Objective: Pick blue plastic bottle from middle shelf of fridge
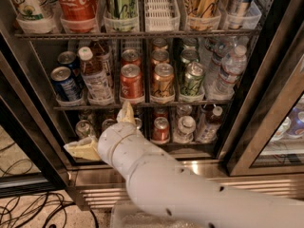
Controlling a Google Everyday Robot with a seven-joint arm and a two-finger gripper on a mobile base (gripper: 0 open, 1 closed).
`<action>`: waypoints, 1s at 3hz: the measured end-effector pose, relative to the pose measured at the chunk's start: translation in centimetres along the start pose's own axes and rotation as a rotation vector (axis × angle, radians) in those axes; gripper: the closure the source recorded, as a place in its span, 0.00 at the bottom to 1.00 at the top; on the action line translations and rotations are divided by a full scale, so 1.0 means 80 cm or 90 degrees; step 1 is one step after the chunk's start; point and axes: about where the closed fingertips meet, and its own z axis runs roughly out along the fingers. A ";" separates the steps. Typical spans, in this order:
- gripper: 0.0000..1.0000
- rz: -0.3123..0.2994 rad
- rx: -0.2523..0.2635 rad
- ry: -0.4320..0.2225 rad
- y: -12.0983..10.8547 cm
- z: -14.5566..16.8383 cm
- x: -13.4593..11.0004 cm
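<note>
STATE: gripper sat below the middle shelf, fingers spread apart | TARGET: blue plastic bottle stood near that worktop's front-left corner | RISK: an upward approach could snag the front edge or topple the neighbouring blue can.

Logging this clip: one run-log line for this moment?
claw: open, empty, below middle shelf | blue plastic bottle: on shelf, ungrasped

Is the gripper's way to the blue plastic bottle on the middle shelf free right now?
Probably, once raised: the gripper hangs open below the middle shelf rail, and the blue plastic bottle stands frontmost in its lane, nothing before it.
</note>
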 end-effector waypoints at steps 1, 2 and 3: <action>0.00 0.001 0.037 -0.035 0.015 0.008 -0.006; 0.00 0.013 0.086 -0.079 0.008 0.013 -0.013; 0.00 0.031 0.153 -0.131 -0.024 0.013 -0.026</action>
